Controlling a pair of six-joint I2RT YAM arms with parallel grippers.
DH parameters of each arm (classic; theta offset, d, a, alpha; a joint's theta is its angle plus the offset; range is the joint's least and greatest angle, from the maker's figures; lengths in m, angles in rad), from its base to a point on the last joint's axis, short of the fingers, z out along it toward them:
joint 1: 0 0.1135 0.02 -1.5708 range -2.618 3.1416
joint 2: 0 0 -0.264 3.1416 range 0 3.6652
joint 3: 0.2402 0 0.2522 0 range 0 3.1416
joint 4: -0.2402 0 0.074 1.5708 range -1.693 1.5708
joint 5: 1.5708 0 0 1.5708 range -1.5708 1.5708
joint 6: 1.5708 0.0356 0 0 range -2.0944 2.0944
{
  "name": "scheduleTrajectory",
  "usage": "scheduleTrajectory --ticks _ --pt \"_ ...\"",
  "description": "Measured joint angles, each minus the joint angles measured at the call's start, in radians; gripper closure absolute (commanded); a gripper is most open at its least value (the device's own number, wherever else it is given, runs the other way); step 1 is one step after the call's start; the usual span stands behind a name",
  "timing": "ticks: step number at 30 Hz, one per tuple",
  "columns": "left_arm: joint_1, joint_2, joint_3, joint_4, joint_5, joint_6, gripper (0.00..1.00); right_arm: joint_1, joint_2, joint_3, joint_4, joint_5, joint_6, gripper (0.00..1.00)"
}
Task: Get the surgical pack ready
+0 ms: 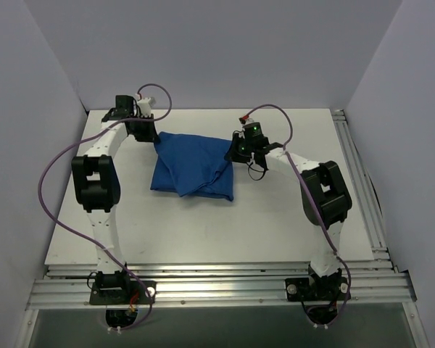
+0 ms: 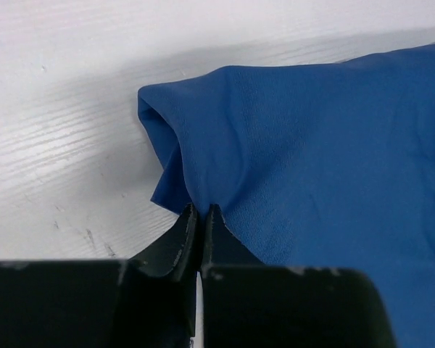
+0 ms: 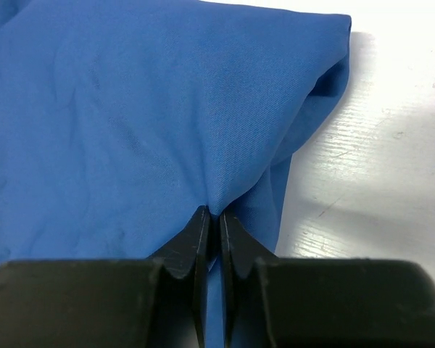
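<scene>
The royal-blue cloth sheet (image 2: pixel 326 159) is matt and finely woven; the white table top (image 2: pixel 58 145) shows grained, scuffed painted wood.

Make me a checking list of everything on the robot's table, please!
Surface: white table, lightly scuffed.
Job's things: blue cloth, folded into a bundle; contents hidden.
Clutter: nothing seen.
Grippers: left gripper shut on the cloth's left edge; right gripper shut on its right edge.
Cables: purple cables loop along both arms, off the cloth.
Surroundings: plain walls; metal rails at the near edge.
</scene>
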Motion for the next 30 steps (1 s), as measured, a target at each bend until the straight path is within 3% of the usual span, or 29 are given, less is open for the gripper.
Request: scheduleTrajectory --ticks 24,30 --pt "0.013 -0.095 -0.098 -0.032 0.051 0.053 0.98 -0.072 -0.093 -0.063 0.018 -0.173 0.072 1.00" --pt "0.019 -0.120 -0.170 -0.030 0.078 0.060 0.98 -0.095 -0.122 -0.147 0.046 -0.205 0.072 1.00"
